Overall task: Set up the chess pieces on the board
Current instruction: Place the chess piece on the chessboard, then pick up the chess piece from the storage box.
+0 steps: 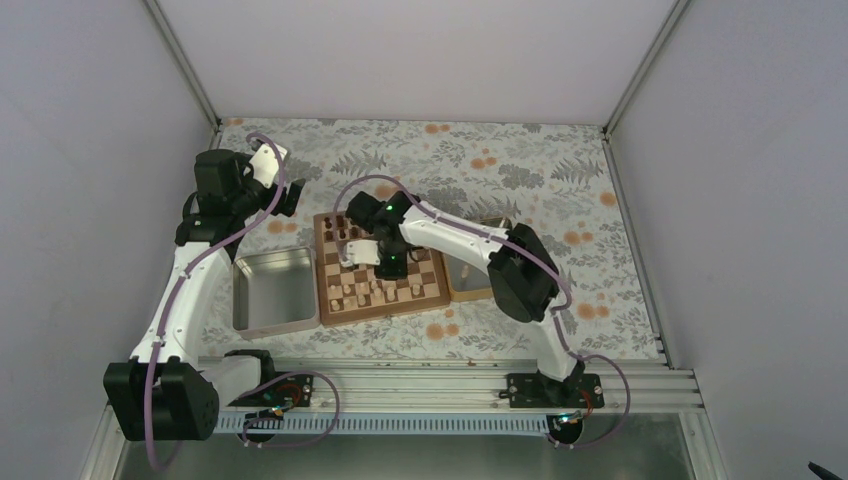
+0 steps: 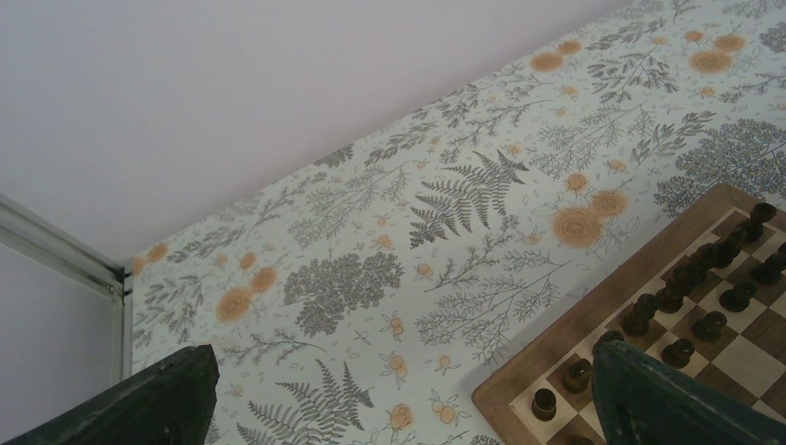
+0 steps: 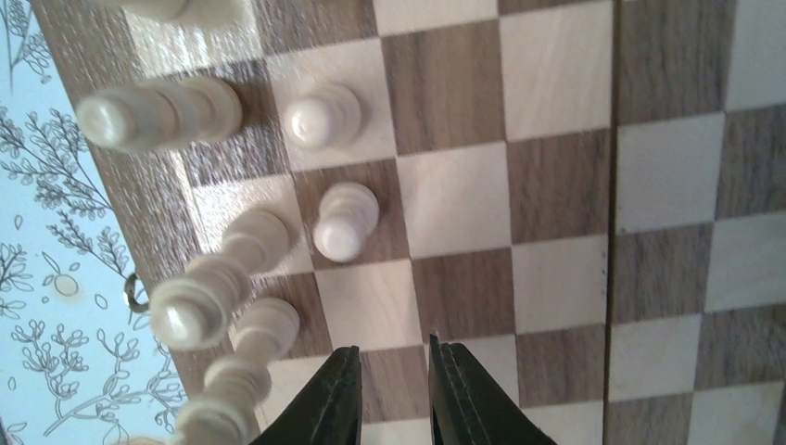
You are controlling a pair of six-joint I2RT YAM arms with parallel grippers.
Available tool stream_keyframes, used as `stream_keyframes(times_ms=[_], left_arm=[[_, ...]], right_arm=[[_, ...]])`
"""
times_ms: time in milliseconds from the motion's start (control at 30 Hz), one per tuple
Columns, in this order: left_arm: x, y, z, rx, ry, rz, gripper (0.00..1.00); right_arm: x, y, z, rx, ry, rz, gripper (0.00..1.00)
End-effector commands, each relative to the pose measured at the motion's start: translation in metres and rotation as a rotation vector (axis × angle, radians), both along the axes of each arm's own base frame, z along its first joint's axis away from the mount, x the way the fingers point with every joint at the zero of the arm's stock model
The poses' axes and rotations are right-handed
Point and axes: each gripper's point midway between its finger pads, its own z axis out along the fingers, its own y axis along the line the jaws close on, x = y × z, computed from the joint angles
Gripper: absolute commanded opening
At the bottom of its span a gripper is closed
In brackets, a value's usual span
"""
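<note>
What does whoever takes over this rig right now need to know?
Left hand: open, empty, raised by the far-left corner of the board.
Right hand: narrowly open, empty, low over the near rows.
Done: dark pieces stand in two far rows; pale chess pieces stand along the near edge.
Left: the pale pawn row has bare squares beneath the right hand.

board (image 1: 385, 312) sits btwn metal tray (image 1: 275, 290), left, & wooden tray (image 1: 466, 286), right.
</note>
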Motion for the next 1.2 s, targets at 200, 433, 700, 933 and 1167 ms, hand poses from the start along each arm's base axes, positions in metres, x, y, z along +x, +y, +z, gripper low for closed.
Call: stream_keyframes(times_ms=[200,433,700,933,1167], left_arm=[[-0.002,0.0,0.001,0.002,-0.007,-0.012,1.0],[-0.001,-0.001,-0.001,0.0,-0.003,-0.017,1.0],[-0.002,-0.002,-0.001,-0.003,0.0,-0.023,1.0],[-0.002,-0.002,-0.003,-0.002,0.004,-0.023,1.0],[-0.002,-0.002,-0.005,-0.002,0.011,-0.026,1.0]], right_arm=[[0.04,-0.05,0.036,0.049,-0.06,-0.147,0.22],[0.056,-0.116,0.047,0.052,-0.069,-0.31,0.26],[0.067,-0.164,0.031,0.031,-0.053,-0.435,0.27],[0.057,-0.166,0.015,0.028,0.0,-0.449,0.29],[0.051,-0.174,-0.005,-0.009,0.009,-0.472,0.31]])
